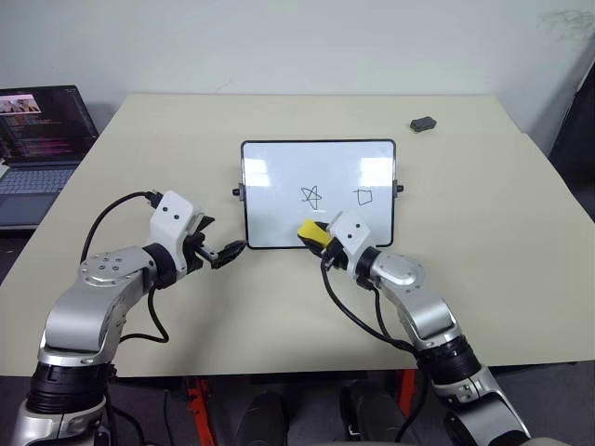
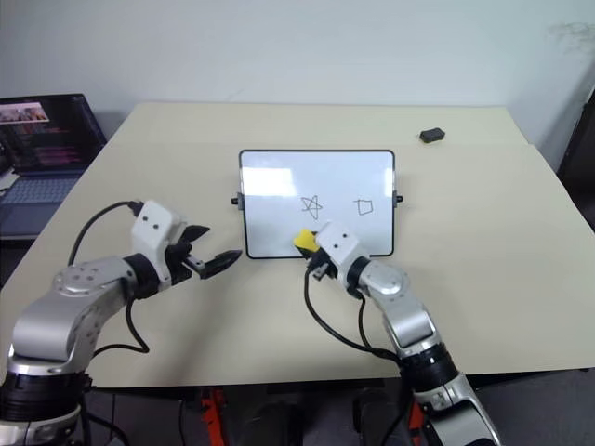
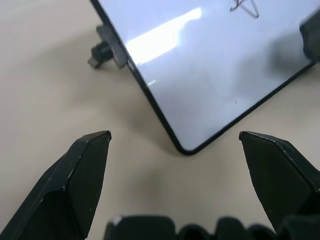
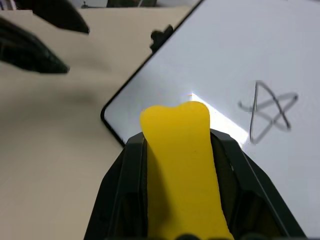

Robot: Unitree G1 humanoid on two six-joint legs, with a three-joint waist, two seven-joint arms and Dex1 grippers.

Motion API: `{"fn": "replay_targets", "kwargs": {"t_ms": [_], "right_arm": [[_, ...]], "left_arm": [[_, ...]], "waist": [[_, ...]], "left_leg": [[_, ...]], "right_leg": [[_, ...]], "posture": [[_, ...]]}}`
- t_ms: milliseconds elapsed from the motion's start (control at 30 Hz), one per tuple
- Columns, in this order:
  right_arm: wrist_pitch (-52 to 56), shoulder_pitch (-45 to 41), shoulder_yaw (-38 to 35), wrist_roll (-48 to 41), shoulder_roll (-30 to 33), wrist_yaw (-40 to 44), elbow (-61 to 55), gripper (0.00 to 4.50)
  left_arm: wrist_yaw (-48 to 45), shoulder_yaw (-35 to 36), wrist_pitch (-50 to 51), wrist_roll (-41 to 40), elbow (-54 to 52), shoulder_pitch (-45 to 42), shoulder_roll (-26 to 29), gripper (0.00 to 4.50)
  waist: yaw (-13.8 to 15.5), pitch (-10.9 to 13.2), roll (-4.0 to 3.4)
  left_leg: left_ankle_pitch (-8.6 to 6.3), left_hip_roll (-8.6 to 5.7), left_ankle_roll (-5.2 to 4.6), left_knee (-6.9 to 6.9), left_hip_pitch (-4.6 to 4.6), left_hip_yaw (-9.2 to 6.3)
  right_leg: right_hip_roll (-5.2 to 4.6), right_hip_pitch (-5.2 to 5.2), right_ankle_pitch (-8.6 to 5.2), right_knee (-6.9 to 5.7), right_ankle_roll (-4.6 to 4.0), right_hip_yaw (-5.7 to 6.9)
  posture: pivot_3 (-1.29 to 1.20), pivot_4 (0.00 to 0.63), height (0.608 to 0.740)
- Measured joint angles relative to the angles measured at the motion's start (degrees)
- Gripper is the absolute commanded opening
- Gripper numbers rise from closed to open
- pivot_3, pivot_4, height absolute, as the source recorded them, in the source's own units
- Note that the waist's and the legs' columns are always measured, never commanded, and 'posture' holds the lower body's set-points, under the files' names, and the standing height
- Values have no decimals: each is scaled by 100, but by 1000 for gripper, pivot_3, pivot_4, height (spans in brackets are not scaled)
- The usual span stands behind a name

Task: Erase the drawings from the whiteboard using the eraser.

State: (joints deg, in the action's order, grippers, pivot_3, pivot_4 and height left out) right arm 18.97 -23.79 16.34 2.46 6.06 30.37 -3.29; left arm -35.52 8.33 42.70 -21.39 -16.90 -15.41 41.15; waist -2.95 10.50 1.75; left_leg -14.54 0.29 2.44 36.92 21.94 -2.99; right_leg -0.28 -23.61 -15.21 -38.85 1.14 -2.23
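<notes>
My right gripper [image 1: 316, 236] is clamped on the eraser [image 1: 310, 230] at the whiteboard's [image 1: 279, 167] near edge; left gripper [image 1: 221, 252] gapes empty at 9 o'clock. I should press flat, sweeping toward 12 over star [image 1: 311, 196], then square [image 1: 363, 196]

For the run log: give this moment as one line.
right gripper: shut on eraser, over whiteboard | left gripper: open, empty | star, square unerased

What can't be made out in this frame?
- Head views: the right claw covers the whiteboard's lower edge there.
- Right wrist view: the eraser hides its own black underside, so contact with the board is unclear.
- Left wrist view: the star is cut off by the edge.
- The laptop screen is too small to read.
</notes>
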Motion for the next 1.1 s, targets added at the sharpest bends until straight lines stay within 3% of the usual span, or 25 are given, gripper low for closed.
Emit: {"fn": "replay_targets", "kwargs": {"t_ms": [233,900,1100], "right_arm": [[233,136,78,-39,-35,-167,-525,1320],[254,134,26,-35,163,-365,-538,1320],[-407,-206,-111,90,237,-578,-406,1320]], "left_arm": [[-153,-20,-350,8,215,-84,-18,4500],[-513,-364,-1073,121,1118,-1000,-206,4500],[-766,-486,-1278,147,1421,-1276,-268,4500]], "waist": [[1,0,0],[20,0,1],[8,0,1]], "left_leg": [[0,11,1,-1,-1,2],[0,9,0,2,0,5],[0,9,1,1,0,8]], "right_leg": [[11,0,-1,2,1,-1],[11,0,-1,1,1,-2],[12,0,-1,2,1,-3]], "posture": [[0,150,740],[0,150,740],[0,150,740]]}}
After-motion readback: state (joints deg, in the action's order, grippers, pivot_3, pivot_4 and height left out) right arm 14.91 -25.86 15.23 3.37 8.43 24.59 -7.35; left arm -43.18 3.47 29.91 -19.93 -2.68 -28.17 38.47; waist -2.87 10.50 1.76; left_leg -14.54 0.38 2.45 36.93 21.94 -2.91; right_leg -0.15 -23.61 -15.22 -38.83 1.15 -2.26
